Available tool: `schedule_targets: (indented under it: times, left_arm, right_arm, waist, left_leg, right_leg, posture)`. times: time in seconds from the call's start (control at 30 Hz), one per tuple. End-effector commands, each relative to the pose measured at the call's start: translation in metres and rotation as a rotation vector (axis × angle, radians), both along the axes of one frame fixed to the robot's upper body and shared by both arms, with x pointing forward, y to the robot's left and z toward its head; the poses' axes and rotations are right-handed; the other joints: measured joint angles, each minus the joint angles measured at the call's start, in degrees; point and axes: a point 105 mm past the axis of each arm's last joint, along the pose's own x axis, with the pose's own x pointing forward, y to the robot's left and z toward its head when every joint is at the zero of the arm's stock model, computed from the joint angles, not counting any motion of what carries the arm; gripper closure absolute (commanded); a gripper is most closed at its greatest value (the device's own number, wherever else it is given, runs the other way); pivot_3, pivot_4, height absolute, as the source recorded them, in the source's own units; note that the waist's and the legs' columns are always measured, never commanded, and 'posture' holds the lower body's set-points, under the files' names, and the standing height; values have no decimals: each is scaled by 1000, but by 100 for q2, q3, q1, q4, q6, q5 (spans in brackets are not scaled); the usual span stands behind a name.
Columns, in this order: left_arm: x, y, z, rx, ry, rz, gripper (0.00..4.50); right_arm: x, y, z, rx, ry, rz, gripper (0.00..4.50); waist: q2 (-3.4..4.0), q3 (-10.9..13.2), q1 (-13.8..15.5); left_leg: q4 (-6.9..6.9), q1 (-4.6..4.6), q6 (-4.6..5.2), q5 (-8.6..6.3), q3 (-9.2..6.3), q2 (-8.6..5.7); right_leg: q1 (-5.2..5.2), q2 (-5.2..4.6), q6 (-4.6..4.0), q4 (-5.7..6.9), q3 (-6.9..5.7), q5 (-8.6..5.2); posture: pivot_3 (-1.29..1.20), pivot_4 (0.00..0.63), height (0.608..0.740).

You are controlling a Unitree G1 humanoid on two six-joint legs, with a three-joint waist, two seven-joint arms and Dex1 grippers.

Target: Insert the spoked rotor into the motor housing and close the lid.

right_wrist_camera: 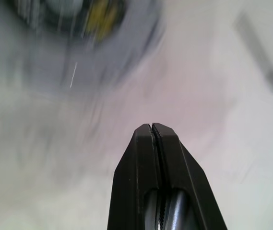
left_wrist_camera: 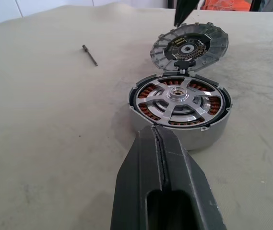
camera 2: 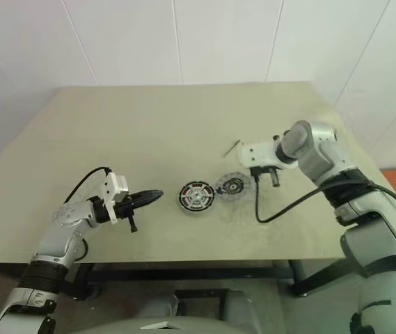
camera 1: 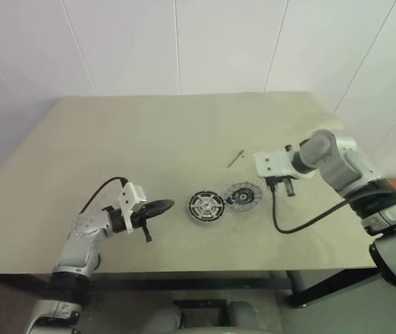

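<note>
The spoked rotor [left_wrist_camera: 178, 101] appears already seated in the motor housing [left_wrist_camera: 201, 136], while the lid [left_wrist_camera: 190, 47] lies beside it unfitted and both grippers, left gripper [left_wrist_camera: 159, 136] and right gripper [right_wrist_camera: 153, 128], are pressed together empty.

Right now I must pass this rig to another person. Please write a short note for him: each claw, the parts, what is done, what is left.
Left claw: shut, empty, low over the table, pointing at the housing.
Right claw: shut, empty, above the table beside the lid.
Rotor: already sits in the housing.
Lid: leans open on the housing's far edge, not closed.
A small pin lies further back.
Left: close the lid.
</note>
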Motion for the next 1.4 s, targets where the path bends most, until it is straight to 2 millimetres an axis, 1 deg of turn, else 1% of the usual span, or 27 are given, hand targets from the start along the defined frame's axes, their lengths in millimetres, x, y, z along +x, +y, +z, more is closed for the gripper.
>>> schedule_targets:
  times: [0.03,0.07,0.13,0.2,0.3,0.4,0.5,0.6,0.63,0.73,0.83,0.93,1.0,1.1,1.27,1.4]
  left_arm:
    - [4,-5,9,-1,-44,-19,4500]
    - [4,-5,9,-2,-44,-20,4500]
    - [4,-6,9,-2,-43,-21,4500]
    - [4,-6,9,-4,-42,-21,4500]
    - [3,-6,8,-5,-41,-20,4500]
    - [3,-6,8,-7,-37,-19,4500]
    - [3,-7,6,-6,-31,-22,4500]
    - [4,-9,6,-5,-27,-28,4500]
    - [4,-9,6,-4,-28,-28,4500]
    - [4,-8,6,-2,-23,-29,4500]
    - [4,-9,2,3,-11,-36,4500]
    - [3,-11,1,3,-5,-42,4500]
    - [4,-11,1,2,-5,-43,4500]
    - [3,-11,0,1,-1,-45,4500]
    - [2,-13,-1,4,4,-51,4500]
    - [4,-14,0,7,1,-51,4500]
  right_arm:
    - [-9,-3,-1,-52,35,38,4468]
    - [-12,0,-5,-27,56,35,4468]
    - [-20,14,-10,69,111,28,4468]
    - [-23,24,-13,139,137,12,4468]
    - [-20,23,-19,157,122,-26,4468]
    - [-20,26,-22,184,118,-42,4468]
    - [-19,21,-30,129,99,-34,4468]
    - [-20,26,-34,138,93,-27,4468]
    - [-19,28,-34,150,91,-28,4468]
    - [-14,44,-27,253,65,-49,4468]
    - [1,57,-17,352,-5,-100,4468]
    - [3,74,-6,486,20,-135,4468]
    - [5,78,-2,526,21,-149,4468]
    - [8,78,-3,532,13,-164,4468]
    - [-4,89,-1,615,121,-181,4468]
    - [-10,92,1,665,183,-200,4468]
  waist:
    - [0,0,2]
    - [0,0,2]
    - [0,0,-1]
    - [-1,0,-3]
    - [-1,0,13]
    - [-2,-1,38]
    - [-3,-2,17]
    - [-3,-3,15]
    - [-5,-4,8]
    - [-8,-6,-7]
    - [-9,-6,0]
    - [-8,-5,9]
    - [-9,-6,5]
    - [-9,-6,6]
    - [-9,-6,1]
    - [-9,-6,0]
  left_leg:
    - [0,0,0,0,1,2]
    - [1,1,0,0,1,2]
    - [4,3,0,0,1,5]
    - [8,5,0,1,1,8]
    - [17,5,-5,4,1,8]
    - [23,4,-6,5,0,6]
    - [24,5,-6,5,1,6]
    - [23,5,-6,5,1,6]
    - [23,8,-6,5,1,6]
    - [26,13,-7,6,4,7]
    - [29,24,-12,9,6,8]
    - [30,25,-27,19,2,9]
    - [35,25,-28,20,2,9]
    - [37,24,-28,20,2,8]
    - [36,21,-28,20,2,9]
    - [36,22,-28,20,2,9]
  right_leg:
    - [0,2,-1,0,0,1]
    - [1,2,-2,1,0,1]
    - [4,6,-4,3,0,2]
    - [6,8,-8,4,0,5]
    - [5,8,-11,15,1,6]
    - [10,7,-12,15,-1,6]
    - [10,6,-12,15,0,6]
    - [9,7,-12,16,0,7]
    - [10,7,-12,18,-1,7]
    - [11,8,-13,28,2,7]
    - [8,10,-14,57,6,7]
    - [6,13,-16,69,4,8]
    - [7,13,-16,72,4,9]
    - [7,12,-17,71,4,10]
    - [3,12,-17,71,4,10]
    - [2,13,-17,73,4,10]
  posture:
    - [0,0,740]
    - [0,0,740]
    - [0,0,740]
    - [0,0,740]
    - [0,0,740]
    - [0,0,740]
    - [0,0,740]
    - [0,0,740]
    - [0,0,740]
    - [0,0,740]
    - [0,0,740]
    - [0,0,740]
    - [0,0,740]
    - [0,0,740]
    - [0,0,740]
    - [0,0,740]
